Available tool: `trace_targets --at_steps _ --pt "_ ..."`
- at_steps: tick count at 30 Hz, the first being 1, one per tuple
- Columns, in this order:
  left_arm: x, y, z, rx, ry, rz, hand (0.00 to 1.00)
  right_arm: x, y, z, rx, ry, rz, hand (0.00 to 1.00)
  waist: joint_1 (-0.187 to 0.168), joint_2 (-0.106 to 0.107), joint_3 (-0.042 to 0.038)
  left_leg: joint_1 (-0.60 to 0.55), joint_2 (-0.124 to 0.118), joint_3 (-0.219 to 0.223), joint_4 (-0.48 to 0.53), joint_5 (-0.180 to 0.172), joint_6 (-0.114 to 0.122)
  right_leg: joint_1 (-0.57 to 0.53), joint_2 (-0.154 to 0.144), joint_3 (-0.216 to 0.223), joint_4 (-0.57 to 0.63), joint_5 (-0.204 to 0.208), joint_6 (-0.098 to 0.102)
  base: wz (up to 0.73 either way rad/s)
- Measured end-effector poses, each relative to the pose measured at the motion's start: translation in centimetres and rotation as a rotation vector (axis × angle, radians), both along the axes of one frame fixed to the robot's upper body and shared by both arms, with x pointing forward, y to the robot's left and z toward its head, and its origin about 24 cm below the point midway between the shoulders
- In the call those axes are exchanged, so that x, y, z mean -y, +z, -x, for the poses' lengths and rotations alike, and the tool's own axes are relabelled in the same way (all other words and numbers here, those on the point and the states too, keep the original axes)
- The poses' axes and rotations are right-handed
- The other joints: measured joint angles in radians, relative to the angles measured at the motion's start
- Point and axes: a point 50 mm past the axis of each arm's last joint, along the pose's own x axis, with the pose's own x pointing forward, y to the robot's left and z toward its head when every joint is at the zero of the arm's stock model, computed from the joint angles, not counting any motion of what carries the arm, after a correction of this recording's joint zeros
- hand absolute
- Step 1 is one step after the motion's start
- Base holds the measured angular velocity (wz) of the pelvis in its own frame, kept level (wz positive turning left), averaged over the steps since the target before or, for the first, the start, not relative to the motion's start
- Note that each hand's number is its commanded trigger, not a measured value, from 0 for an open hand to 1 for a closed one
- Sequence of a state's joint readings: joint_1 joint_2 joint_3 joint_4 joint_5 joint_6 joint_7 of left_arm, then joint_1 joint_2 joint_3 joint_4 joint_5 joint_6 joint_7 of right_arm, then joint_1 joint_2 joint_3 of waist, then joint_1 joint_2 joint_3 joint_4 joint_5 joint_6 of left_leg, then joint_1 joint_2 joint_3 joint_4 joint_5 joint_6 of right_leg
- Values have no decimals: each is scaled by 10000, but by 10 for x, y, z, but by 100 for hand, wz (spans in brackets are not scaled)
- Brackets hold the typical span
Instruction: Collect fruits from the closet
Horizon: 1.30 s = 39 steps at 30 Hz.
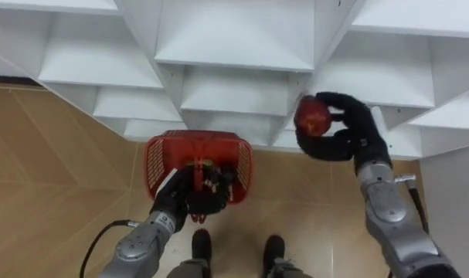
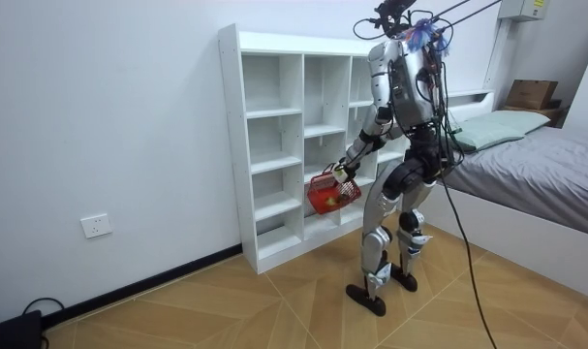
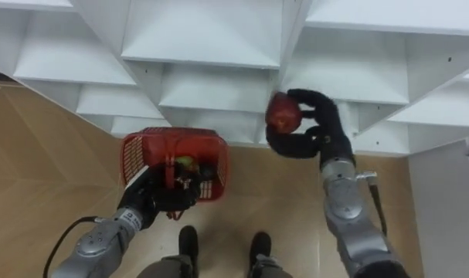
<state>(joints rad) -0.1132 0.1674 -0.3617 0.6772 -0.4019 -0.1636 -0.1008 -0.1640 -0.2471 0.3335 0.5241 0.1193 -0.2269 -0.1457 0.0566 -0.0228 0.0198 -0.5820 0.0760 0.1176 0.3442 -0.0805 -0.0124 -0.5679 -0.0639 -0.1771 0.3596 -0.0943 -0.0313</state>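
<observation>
At the shelves (image 1: 234,46), right hand (image 1: 356,133) clasps red fruit (image 1: 312,117), left hand (image 1: 186,199) grips basket (image 1: 155,164)

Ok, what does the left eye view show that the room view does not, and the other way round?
The left eye view adds the grasps: the right hand curled round a red fruit in front of the shelves, and the left hand gripping the red basket by its handle. The room view adds the setting: the whole robot standing before the shelves, a bed at the room view's right, a wall socket. Both share the shelves, the basket and the wooden floor.
</observation>
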Motion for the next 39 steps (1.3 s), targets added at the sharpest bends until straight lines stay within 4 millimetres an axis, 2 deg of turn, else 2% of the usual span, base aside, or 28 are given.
trace_targets --at_steps 3,6,12,18,23,39 --pt "1 -4 7 -127 -132 64 100 -18 -13 14 -658 944 -367 100 14 73 -30 -6 23 -115 21 38 -55 17 68 0 -94 32 -43 1" --pt "7 -8 17 -229 -337 240 100 -31 -18 28 -984 1887 -709 100 12 163 -26 -10 47 -115 10 58 -81 20 123 157 -170 85 -31 -4" --pt "14 -10 22 -319 -629 355 100 -43 -28 46 -1625 2882 -1212 100 -60 251 -28 4 34 -80 -85 108 -78 4 138 130 -181 133 -40 0" --pt "12 -13 28 -472 -582 326 100 -44 -30 50 -1849 3339 -1292 100 -232 254 -27 -2 40 -18 -160 118 -76 -34 148 126 -198 189 -37 -1" --pt "13 -13 27 -459 -582 312 100 -45 -29 49 -1844 3500 -1316 100 -237 255 -26 -12 68 143 -184 115 -73 -126 140 161 -188 191 -40 -8" --pt "12 -14 28 -457 -510 251 100 -51 -25 49 -1674 3758 -1251 100 -244 253 -25 -14 75 191 -214 112 -78 -208 150 222 -163 169 -56 0"
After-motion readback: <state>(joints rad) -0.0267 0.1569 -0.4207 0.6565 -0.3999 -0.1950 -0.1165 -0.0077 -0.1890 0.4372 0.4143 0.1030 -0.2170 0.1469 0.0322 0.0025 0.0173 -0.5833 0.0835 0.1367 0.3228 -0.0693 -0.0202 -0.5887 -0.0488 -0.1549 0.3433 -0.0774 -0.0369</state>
